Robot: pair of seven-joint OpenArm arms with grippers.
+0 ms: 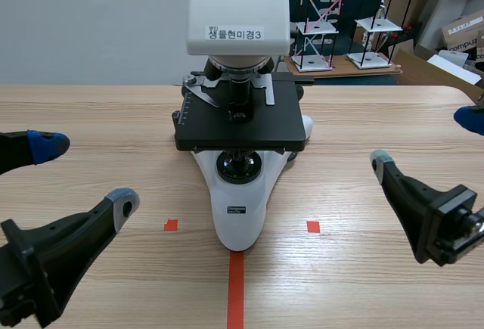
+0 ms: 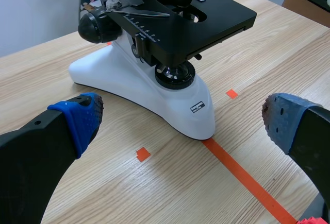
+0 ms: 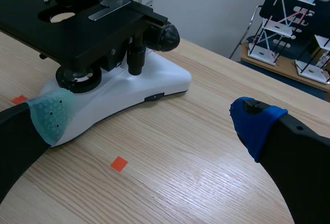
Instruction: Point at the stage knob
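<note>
A white microscope (image 1: pixel 239 206) is seen standing at the middle of the wooden counter (image 1: pixel 91 117), with its black stage (image 1: pixel 240 126) turned toward the near edge. A white label is carried on its head. The stage knob (image 3: pixel 135 55) (a slim black cylinder hanging below the stage) is found on the microscope's right side, under the stage's right edge and above the white base. It is set just nearer than the larger round focus knob (image 3: pixel 168 36).

The left tool (image 1: pixel 85 173) is held low at the near left, well apart from the microscope, with its fingers spread wide. One blue pad is shown toward the left and one grey pad nearer the base. The right tool (image 1: pixel 425 140) is held at the right, and its fingers are likewise spread wide. Its grey-green pad (image 3: pixel 51 115) is seen beside the base, and its blue pad (image 3: pixel 252 123) lies farther right. The microscope is touched by neither tool, and the stage knob is left well apart from both.
</note>
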